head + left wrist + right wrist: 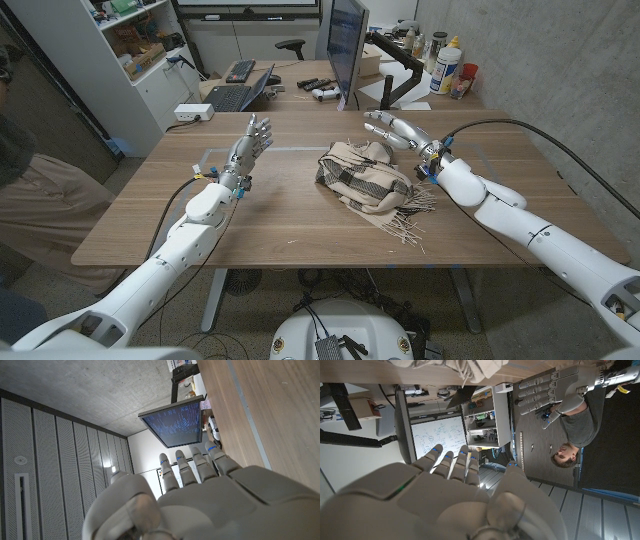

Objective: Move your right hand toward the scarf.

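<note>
While scarf (365, 178) lies bunched mid-bench (270, 225), fringe trailing toward right arm, right hand (398, 131) hovers just behind it, fingers spread, holding nothing. Approach step nearly done. Next: ease inward and down onto cloth. Left hand (250, 143) upright, empty, well apart.

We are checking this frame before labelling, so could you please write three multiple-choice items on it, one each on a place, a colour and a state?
1. Where does the beige-and-dark checked, fringed fabric scarf lie on the wooden table?
A. Between the two hands
B. At the far left corner
C. Hanging off the near edge

2. What colour is the fringe?
A. Red
B. Beige
C. Blue

3. What does the right hand hold?
A. The scarf
B. A bottle
C. Nothing

Answers: 1 A, the head view shows it between the left hand and the right one; 2 B, pale strands splay on the wood; 3 C, its fingers are spread above the table, apart from the scarf.
</note>
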Tool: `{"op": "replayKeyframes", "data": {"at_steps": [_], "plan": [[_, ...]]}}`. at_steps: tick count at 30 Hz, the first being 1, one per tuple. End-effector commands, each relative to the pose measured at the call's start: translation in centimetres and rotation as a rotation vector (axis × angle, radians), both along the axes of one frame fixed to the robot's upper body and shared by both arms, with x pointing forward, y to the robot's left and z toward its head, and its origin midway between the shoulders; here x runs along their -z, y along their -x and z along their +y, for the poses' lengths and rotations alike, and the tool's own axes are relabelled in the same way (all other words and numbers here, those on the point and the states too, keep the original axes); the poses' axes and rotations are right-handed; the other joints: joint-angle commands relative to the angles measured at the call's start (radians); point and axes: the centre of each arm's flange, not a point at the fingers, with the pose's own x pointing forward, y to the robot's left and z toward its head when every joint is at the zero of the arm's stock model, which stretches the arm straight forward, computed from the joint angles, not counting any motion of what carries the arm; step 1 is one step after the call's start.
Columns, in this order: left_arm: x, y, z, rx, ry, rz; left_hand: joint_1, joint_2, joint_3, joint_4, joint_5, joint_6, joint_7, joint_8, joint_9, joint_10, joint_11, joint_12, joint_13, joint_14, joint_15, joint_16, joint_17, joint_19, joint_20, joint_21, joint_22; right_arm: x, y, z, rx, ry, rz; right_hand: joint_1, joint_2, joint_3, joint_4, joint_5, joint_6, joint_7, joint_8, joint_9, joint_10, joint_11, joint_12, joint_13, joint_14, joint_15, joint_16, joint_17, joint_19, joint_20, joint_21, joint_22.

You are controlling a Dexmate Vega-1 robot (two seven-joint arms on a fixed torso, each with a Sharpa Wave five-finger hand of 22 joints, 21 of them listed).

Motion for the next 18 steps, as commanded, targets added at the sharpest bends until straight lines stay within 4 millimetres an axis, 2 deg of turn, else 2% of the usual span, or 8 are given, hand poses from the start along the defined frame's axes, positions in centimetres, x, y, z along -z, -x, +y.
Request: {"op": "replayKeyframes", "data": {"at_steps": [1, 18], "plan": [[0.18, 0.28, -0.26, 0.006, -0.001, 0.000, 0.010, 0.000, 0.000, -0.008, 0.007, -0.003, 0.003, 0.000, 0.005, 0.005, 0.007, 0.001, 0.005, -0.004, -0.074, 0.003, 0.001, -0.003, -0.001, 0.001, 0.002, 0.13, 0.48, 0.72, 0.061, 0.083, -0.097, 0.013, -0.002, 0.008, -0.003, 0.008, 0.016, -0.007, 0.008, 0.005, 0.006, -0.005, 0.001, 0.002, 0.007, -0.050, 0.006, 0.000, 0.009, -0.006, 0.006, 0.001], [0.11, 0.33, -0.47, 0.010, 0.002, -0.003, 0.012, 0.001, 0.000, -0.009, 0.007, -0.003, 0.004, 0.000, 0.005, 0.004, 0.007, 0.002, 0.005, -0.004, -0.071, 0.004, 0.001, -0.002, 0.000, 0.001, 0.002, 0.48, -0.05, 1.22, 0.104, 0.151, -0.138, 0.017, -0.002, 0.011, -0.007, 0.009, 0.024, -0.009, 0.010, 0.005, 0.013, -0.008, 0.004, 0.001, 0.009, -0.054, 0.006, -0.001, 0.018, -0.006, 0.010, 0.001]]}}
